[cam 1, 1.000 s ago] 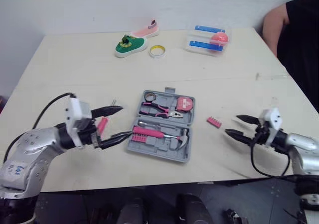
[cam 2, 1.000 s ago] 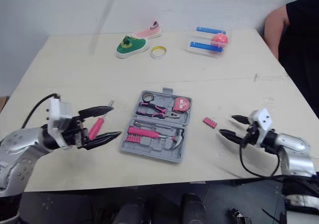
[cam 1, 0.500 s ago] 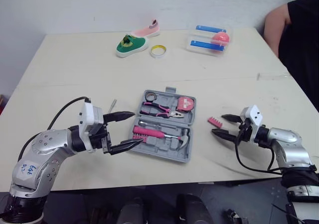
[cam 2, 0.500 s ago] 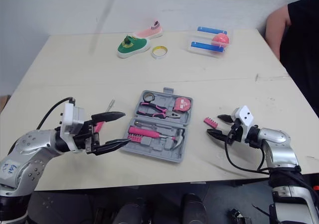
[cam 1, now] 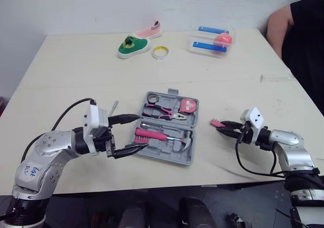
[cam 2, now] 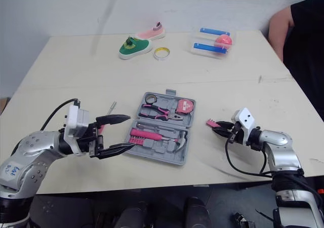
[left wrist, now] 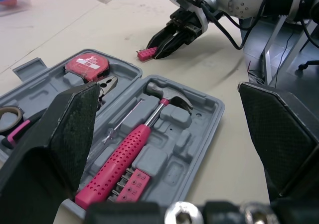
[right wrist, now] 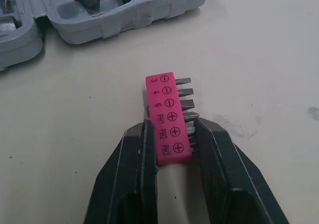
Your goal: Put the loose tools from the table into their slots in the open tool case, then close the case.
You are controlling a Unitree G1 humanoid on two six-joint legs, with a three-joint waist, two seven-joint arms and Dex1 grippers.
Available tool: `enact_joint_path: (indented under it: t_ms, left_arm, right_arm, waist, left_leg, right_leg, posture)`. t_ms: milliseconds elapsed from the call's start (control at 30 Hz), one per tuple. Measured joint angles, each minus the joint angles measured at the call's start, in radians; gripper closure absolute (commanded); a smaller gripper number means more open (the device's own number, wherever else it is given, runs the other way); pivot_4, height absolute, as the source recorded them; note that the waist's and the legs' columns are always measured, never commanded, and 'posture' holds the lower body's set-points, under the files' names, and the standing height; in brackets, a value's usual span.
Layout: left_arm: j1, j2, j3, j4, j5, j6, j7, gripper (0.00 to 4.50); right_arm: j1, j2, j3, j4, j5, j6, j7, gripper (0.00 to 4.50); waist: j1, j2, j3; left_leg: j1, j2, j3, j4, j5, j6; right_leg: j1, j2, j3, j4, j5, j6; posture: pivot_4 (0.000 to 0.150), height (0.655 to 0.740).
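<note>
Left gripper: fingers spread wide and holding nothing, poised over the near-left edge of the case.
Screwdriver: loose on the table just behind the left gripper's upper finger. Its shaft points away from the robot, and its pink handle is partly hidden by that finger.
Case: open and lying between the two grippers. The hammer, pliers, tape and one set of bits are already seated.
Bit strip: pinched at its PH3 end, with the rest sticking out past the fingertips. Its long axis runs in line with the fingers, toward the case.
Right gripper: fingers closed on the strip's two long sides, low over the table and near the case's right edge.
Coming move: the slot lies in the case's near half, to the left of where the strip points. The right arm is the nearer arm for this job. Which recess is free cannot be told.
</note>
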Motion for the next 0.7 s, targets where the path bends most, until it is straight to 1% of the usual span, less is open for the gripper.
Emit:
enact_joint_path:
  t_ms: [233, 400, 567, 700]
  left_arm:
    - [-0.009, -0.002, -0.013, 0.000, 0.000, -0.006, -0.034, 0.00]
    - [-0.028, -0.005, -0.025, 0.001, 0.013, -0.029, -0.043, 0.00]
    - [-0.028, -0.005, -0.028, 0.015, 0.034, -0.060, -0.067, 0.00]
    - [-0.027, -0.005, -0.028, 0.022, 0.056, -0.091, -0.084, 0.00]
  right_arm:
    - [0.028, -0.003, -0.032, -0.029, 0.023, -0.020, 0.001, 3.75]
    - [0.030, -0.062, -0.054, -0.147, 0.056, 0.022, 0.027, 3.75]
    - [0.052, -0.147, -0.048, -0.461, 0.180, 0.291, 0.080, 3.75]
    - [0.051, -0.192, -0.005, -0.628, 0.247, 0.450, 0.101, 3.75]
  waist:
    - [0.001, 0.001, 0.001]
    - [0.002, 0.003, 0.004]
    - [0.000, 0.006, 0.006]
    - [0.005, 0.006, 0.006]
  left_leg:
    - [-0.001, 0.000, 0.000, 0.000, 0.000, 0.000]
    - [-0.001, 0.000, -0.001, -0.001, 0.000, 0.000]
    - [-0.003, 0.001, -0.001, -0.001, 0.000, 0.000]
    - [-0.008, 0.001, -0.004, 0.001, 0.000, 0.000]
  right_leg:
    - [-0.001, 0.000, 0.000, -0.001, 0.000, 0.000]
    - [-0.001, 0.000, -0.001, -0.001, 0.000, 0.000]
    - [-0.003, 0.001, -0.001, -0.002, 0.000, 0.000]
    - [-0.006, 0.000, -0.003, -0.002, 0.000, 0.000]
  posture:
    - [0.150, 0.7400]
    - [0.150, 0.7400]
    - [0.150, 0.7400]
    - [0.150, 0.7400]
